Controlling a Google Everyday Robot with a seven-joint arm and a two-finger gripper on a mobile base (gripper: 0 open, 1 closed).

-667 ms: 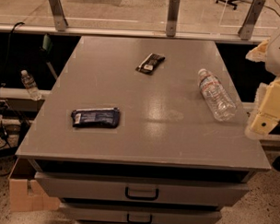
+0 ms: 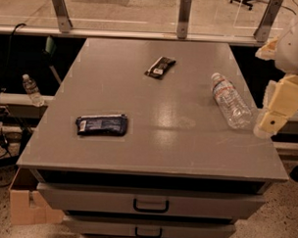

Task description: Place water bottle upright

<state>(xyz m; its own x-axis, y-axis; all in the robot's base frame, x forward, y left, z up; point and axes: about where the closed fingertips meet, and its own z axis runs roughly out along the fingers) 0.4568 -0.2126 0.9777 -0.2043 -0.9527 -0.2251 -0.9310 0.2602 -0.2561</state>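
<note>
The water bottle (image 2: 230,100) lies on its side on the right part of the grey table (image 2: 153,140). It is clear and ribbed, with a white label, and its white cap points toward the far edge. My gripper (image 2: 267,126), cream-coloured, hangs at the table's right edge, just right of the bottle's base and apart from it. It holds nothing that I can see.
A dark blue snack packet (image 2: 101,124) lies front left and a black wrapper (image 2: 160,67) at the far middle. A small clear bottle (image 2: 31,90) stands off the table at the left. A railing runs behind, drawers below, and a cardboard box (image 2: 26,205) sits on the floor.
My gripper has shifted slightly left, closer to the bottle. The bottle and packets have not moved.
</note>
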